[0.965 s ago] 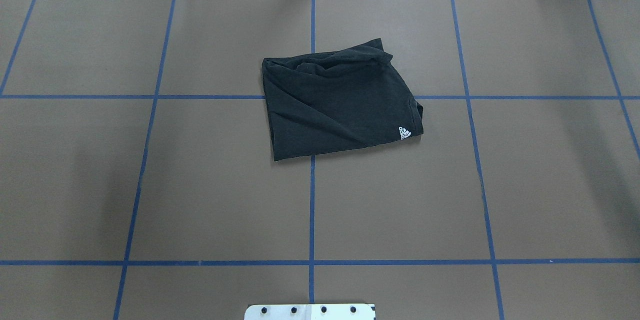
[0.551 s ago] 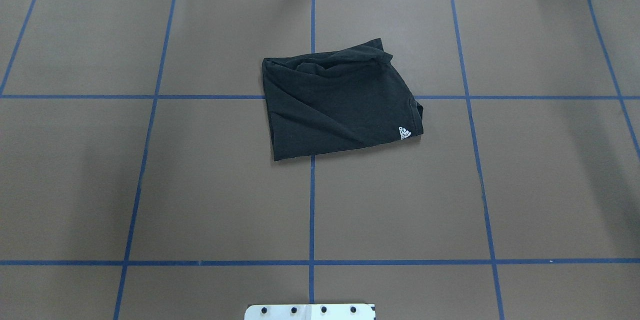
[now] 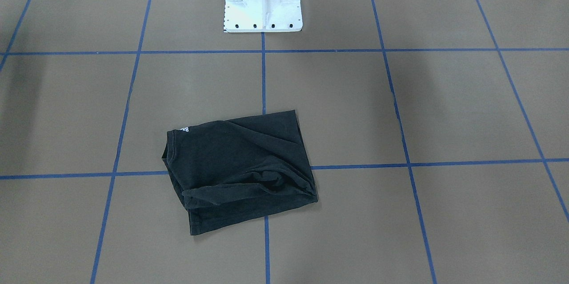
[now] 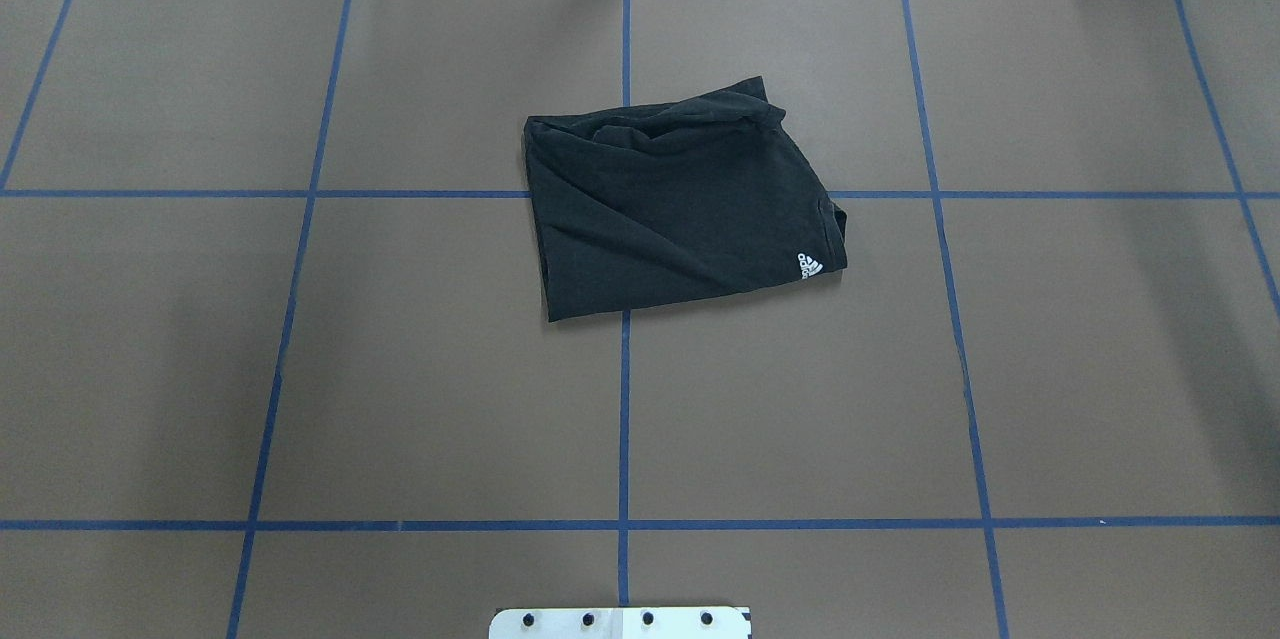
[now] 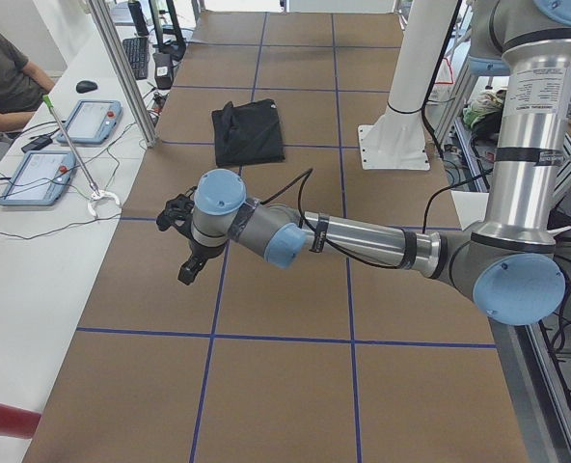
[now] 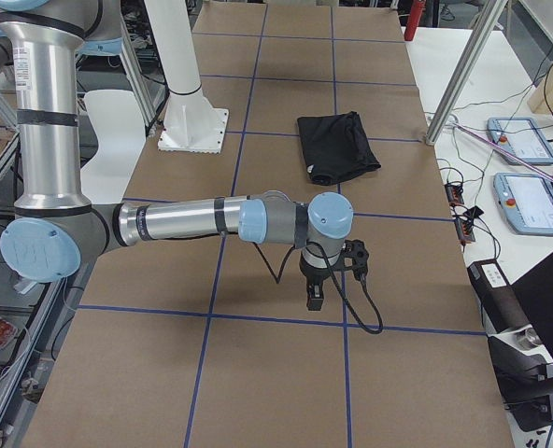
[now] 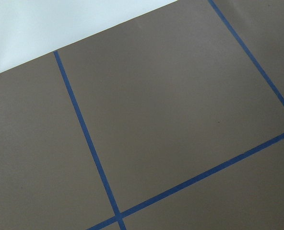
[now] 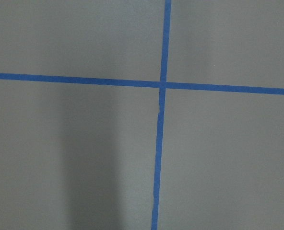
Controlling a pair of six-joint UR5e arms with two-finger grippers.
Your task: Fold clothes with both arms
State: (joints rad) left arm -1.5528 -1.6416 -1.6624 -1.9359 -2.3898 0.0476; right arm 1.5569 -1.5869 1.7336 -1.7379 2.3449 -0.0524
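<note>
Black T-shirt sits well apart from left gripper and right gripper; fingers spread wide on both. Looks soft, light, limp. I'd pinch 2 hem corners, not mid-panel.

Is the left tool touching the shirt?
Apart. The exterior left view shows the left tool over the brown table, with open table between it and the folded shirt farther along.
</note>
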